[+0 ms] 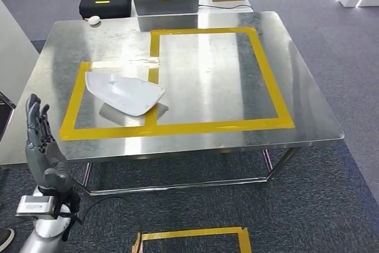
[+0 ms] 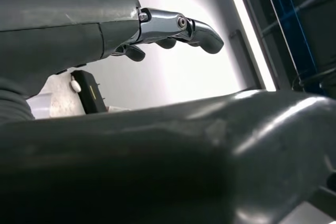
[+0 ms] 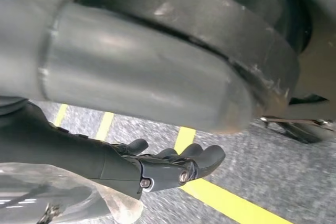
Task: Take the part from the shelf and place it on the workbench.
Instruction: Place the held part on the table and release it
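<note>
Left hand (image 1: 42, 146): raised at the near left table edge, fingers straight, slightly apart, holding nothing. Right hand (image 3: 158, 169): hanging over grey carpet with yellow tape, fingers extended, holding nothing. White part (image 1: 125, 93): flat on the metal workbench (image 1: 304, 105), across the yellow tape outline (image 1: 268, 75).

Left hand (image 1: 42, 146): dark grey casing, darker segmented fingers (image 2: 198, 30) joined by polished metal links with visible screws. Silver forearm carries a wrist module and black cable. Right hand (image 3: 158, 166): matching grey finish.
</note>
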`<state>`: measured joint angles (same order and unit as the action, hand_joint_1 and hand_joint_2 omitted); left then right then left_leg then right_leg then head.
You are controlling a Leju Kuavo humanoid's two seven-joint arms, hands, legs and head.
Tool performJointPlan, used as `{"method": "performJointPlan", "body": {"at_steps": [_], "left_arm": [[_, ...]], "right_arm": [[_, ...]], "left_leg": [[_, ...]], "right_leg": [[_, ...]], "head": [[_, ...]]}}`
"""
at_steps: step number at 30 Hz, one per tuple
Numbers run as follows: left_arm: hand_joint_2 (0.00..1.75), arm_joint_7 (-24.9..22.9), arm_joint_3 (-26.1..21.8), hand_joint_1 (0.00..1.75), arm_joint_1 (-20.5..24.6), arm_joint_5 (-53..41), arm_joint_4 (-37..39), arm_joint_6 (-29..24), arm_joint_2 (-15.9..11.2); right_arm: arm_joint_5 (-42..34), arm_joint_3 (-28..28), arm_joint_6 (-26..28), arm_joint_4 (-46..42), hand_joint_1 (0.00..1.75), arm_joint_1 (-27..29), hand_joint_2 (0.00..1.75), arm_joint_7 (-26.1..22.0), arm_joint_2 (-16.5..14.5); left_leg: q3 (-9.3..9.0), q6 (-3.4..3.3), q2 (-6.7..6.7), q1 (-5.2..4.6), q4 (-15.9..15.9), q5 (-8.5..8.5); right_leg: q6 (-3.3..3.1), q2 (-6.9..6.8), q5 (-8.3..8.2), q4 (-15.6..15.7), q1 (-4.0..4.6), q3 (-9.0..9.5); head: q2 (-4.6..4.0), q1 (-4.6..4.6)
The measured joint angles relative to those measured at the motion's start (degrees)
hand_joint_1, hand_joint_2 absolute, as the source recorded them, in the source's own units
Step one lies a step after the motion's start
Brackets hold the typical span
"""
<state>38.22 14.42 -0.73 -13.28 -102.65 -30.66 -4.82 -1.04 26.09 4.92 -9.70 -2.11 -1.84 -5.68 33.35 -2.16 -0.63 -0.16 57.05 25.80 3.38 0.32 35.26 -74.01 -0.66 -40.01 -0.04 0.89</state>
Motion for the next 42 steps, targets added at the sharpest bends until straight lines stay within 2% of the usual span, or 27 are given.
{"method": "performJointPlan", "body": {"at_steps": [1,4,6,9,11,13,14,15,16,17,18,20,21,23,25,28,29,30,31,32,33,34,36,37,39,40,42], "left_arm": [[0.00,0.35,0.01,0.00,-1.25,0.38,-1.19,-0.36,0.31],[0.00,1.01,0.01,0.00,-4.42,0.95,-3.79,-1.42,1.06],[0.00,1.25,0.01,0.00,-6.11,1.31,-4.81,-2.15,1.52],[0.00,1.27,-0.01,0.00,-8.59,2.03,-5.19,-3.21,2.10],[0.00,0.77,-0.15,0.00,-9.95,2.45,-5.18,-3.89,2.31],[0.00,-0.43,-0.65,0.00,-11.32,2.61,-5.03,-4.51,2.43],[0.00,-1.19,-1.08,0.00,-12.06,2.58,-4.84,-4.73,2.44],[0.00,-1.99,-1.59,0.00,-12.77,2.55,-4.57,-4.76,2.46],[0.00,-2.70,-2.18,0.00,-13.46,2.53,-4.22,-4.59,2.50],[0.00,-3.19,-2.79,0.00,-14.08,2.53,-3.83,-4.32,2.56],[0.00,-3.48,-3.35,0.00,-14.62,2.52,-3.48,-4.00,2.63],[0.00,-3.67,-4.29,0.00,-15.32,2.43,-2.99,-3.54,2.82],[0.00,-3.89,-4.63,0.00,-15.55,2.23,-2.81,-3.45,2.92],[0.00,-5.10,-5.40,0.00,-16.15,1.51,-2.19,-3.37,3.29],[0.00,-6.81,-6.44,0.00,-16.83,0.43,-0.85,-3.19,3.96],[0.00,-9.30,-8.67,0.00,-17.08,-1.08,3.14,-1.45,5.49],[0.00,-10.03,-9.70,0.00,-17.01,-1.50,5.37,-0.41,6.09],[0.00,-10.65,-10.91,0.00,-16.80,-1.94,8.15,0.69,6.69],[0.00,-11.05,-12.26,0.00,-16.43,-2.41,11.27,1.67,7.28],[0.00,-11.12,-13.86,0.00,-15.81,-2.84,15.03,2.61,7.85],[0.00,-10.88,-15.49,0.00,-15.00,-3.11,18.77,3.39,8.40],[0.00,-10.34,-17.32,0.00,-14.14,-3.40,22.75,3.92,8.87],[0.00,-8.76,-21.11,0.00,-11.86,-4.36,31.21,4.51,9.62],[0.00,-7.91,-23.09,0.00,-10.51,-4.97,36.04,4.69,9.91],[0.00,-6.47,-26.65,0.00,-8.08,-5.81,45.31,4.99,10.41],[0.00,-6.00,-28.09,0.00,-7.33,-6.02,48.99,5.00,10.61],[0.00,-5.54,-30.15,0.00,-6.30,-6.35,54.61,4.98,11.01]], "right_arm": [[-0.08,-0.11,0.12,0.00,0.00,0.03,0.00,0.01,0.00],[-0.16,-0.32,0.27,-0.02,0.00,-0.10,0.00,-0.05,-0.04],[-0.14,-0.34,0.27,-0.02,0.00,-0.15,0.00,-0.20,-0.11],[0.02,-0.36,0.25,-0.01,0.00,-0.04,0.00,-0.31,-0.14],[0.11,-0.37,0.21,0.00,0.00,0.00,0.00,-0.32,-0.14],[0.07,-0.39,0.14,0.00,0.00,0.00,0.00,-0.34,-0.13],[-0.03,-0.41,0.10,0.00,0.00,0.00,0.00,-0.34,-0.13],[-0.16,-0.45,0.09,0.00,0.00,0.00,0.00,-0.32,-0.13],[-0.28,-0.54,0.10,0.00,0.00,0.00,0.00,-0.28,-0.13],[-0.40,-0.67,0.12,0.00,0.00,0.00,0.00,-0.23,-0.13],[-0.46,-0.81,0.13,-0.01,0.00,-0.01,0.00,-0.19,-0.13],[-0.53,-1.09,0.14,-0.02,0.00,-0.03,0.00,-0.16,-0.14],[-0.60,-1.19,0.17,-0.02,0.00,-0.05,0.00,-0.18,-0.15],[-0.89,-1.38,0.23,-0.02,0.00,-0.05,0.00,-0.26,-0.15],[-1.15,-1.59,0.17,-0.01,0.00,0.00,0.00,-0.25,-0.15],[-1.22,-1.74,-0.05,0.00,0.00,0.01,0.00,0.19,-0.15],[-1.22,-1.75,-0.06,0.00,0.00,0.02,0.00,0.31,-0.15],[-1.24,-1.76,-0.03,0.00,0.00,0.03,0.00,0.37,-0.15],[-1.26,-1.77,0.02,0.00,0.00,0.04,0.00,0.40,-0.15],[-1.29,-1.78,0.06,0.00,0.00,0.04,0.00,0.41,-0.15],[-1.31,-1.80,0.08,0.00,0.00,0.01,0.00,0.41,-0.15],[-1.32,-1.81,0.08,-0.01,0.00,-0.06,0.00,0.44,-0.16],[-1.29,-1.83,0.05,-0.03,0.00,-0.20,0.00,0.53,-0.17],[-1.25,-1.83,0.04,-0.04,0.00,-0.24,0.00,0.62,-0.17],[-1.19,-1.83,0.03,-0.04,0.00,-0.27,0.00,0.87,-0.17],[-1.17,-1.83,0.02,-0.04,0.00,-0.31,0.00,0.97,-0.17],[-1.14,-1.84,0.02,-0.03,0.00,-0.33,0.00,1.08,-0.17]], "left_leg": [[0.52,0.13,-0.01,0.03,0.03,-0.39],[1.68,0.87,0.08,0.01,0.27,-1.39],[2.03,1.48,0.09,-0.08,0.41,-2.13],[2.58,2.37,0.22,0.18,0.90,-2.07],[3.86,2.78,0.32,0.33,4.62,2.12],[5.48,2.89,0.34,0.35,12.08,7.68],[5.82,2.80,0.35,0.34,15.32,9.15],[5.48,2.61,0.35,0.29,17.02,9.28],[4.16,2.34,0.35,0.18,16.50,8.20],[1.86,2.00,0.36,0.01,13.81,6.57],[-1.06,1.62,0.36,-0.22,9.69,5.37],[-6.31,0.96,0.37,-0.66,1.44,5.00],[-7.53,0.73,0.38,-0.85,-0.82,5.39],[-7.69,0.38,0.36,-1.07,-2.06,5.09],[-6.89,-0.24,0.12,-0.94,-2.43,3.97],[-4.84,-0.88,-0.07,-0.76,-2.48,2.17],[-4.00,-0.85,-0.08,-0.76,-2.37,1.55],[-3.10,-0.80,-0.11,-0.76,-2.24,0.92],[-2.15,-0.70,-0.15,-0.75,-2.06,0.32],[-1.20,-0.56,-0.17,-0.72,-1.83,-0.24],[-0.38,-0.36,-0.18,-0.69,-1.54,-0.74],[0.36,-0.11,-0.18,-0.73,-1.18,-1.16],[1.24,0.41,-0.17,-0.83,-0.62,-2.06],[1.47,0.65,-0.18,-0.85,-0.52,-2.53],[1.71,1.15,-0.11,-0.71,-0.34,-2.83],[2.05,1.49,-0.03,-0.58,0.46,-1.64],[3.47,2.14,0.12,-0.29,5.37,3.69]], "right_leg": [[0.11,-0.02,-1.11,2.13,-0.13,2.15],[0.09,0.14,-3.72,14.51,-0.43,11.13],[-0.47,0.41,-3.63,18.02,-0.23,13.33],[-1.89,0.21,-4.63,18.11,-0.05,12.26],[-3.05,-0.19,-5.63,18.25,-0.02,11.26],[-3.59,-0.37,-6.68,18.16,0.36,10.01],[-3.70,-0.44,-7.21,18.08,0.58,9.25],[-3.78,-0.48,-7.71,17.95,0.80,8.46],[-3.82,-0.51,-8.18,17.76,0.96,7.65],[-3.81,-0.52,-8.60,17.55,1.08,6.89],[-3.77,-0.52,-8.99,17.34,1.13,6.26],[-3.40,-0.54,-9.74,17.06,1.23,5.49],[-3.11,-0.59,-10.15,17.06,1.19,5.33],[-2.44,-0.66,-10.98,17.20,1.07,5.16],[-1.89,-0.52,-9.55,16.11,0.99,4.45],[-1.23,-0.38,-1.67,7.35,0.84,1.74],[-1.05,-0.38,0.01,3.76,0.77,1.12],[-0.90,-0.39,0.17,1.41,0.69,1.13],[-0.78,-0.40,-0.91,0.81,0.59,1.93],[-0.68,-0.40,-2.80,2.51,0.46,3.85],[-0.58,-0.39,-4.44,6.10,0.31,6.68],[-0.47,-0.33,-4.92,10.73,0.23,10.03],[-0.72,-0.09,-3.99,18.09,0.27,14.65],[-0.98,0.00,-3.42,19.57,0.41,15.39],[-1.92,-0.09,-3.91,19.79,0.46,14.56],[-2.58,-0.19,-4.34,19.76,0.46,14.13],[-3.67,-0.47,-5.49,19.76,0.50,12.81]], "head": [[0.00,0.00],[0.00,-0.03],[0.00,-0.13],[0.00,-0.23],[0.00,-0.35],[0.00,-0.52],[0.00,-0.55],[0.00,-0.57],[0.00,-0.57],[0.00,-0.58],[0.00,-0.59],[0.00,-0.56],[0.00,-0.55],[0.00,-0.54],[0.00,-0.49],[0.00,-0.37],[0.00,-0.38],[0.00,-0.39],[0.00,-0.38],[0.00,-0.39],[0.00,-0.39],[0.00,-0.37],[0.00,-0.42],[0.00,-0.46],[0.00,-0.53],[0.00,-0.59],[0.00,-0.75]]}}
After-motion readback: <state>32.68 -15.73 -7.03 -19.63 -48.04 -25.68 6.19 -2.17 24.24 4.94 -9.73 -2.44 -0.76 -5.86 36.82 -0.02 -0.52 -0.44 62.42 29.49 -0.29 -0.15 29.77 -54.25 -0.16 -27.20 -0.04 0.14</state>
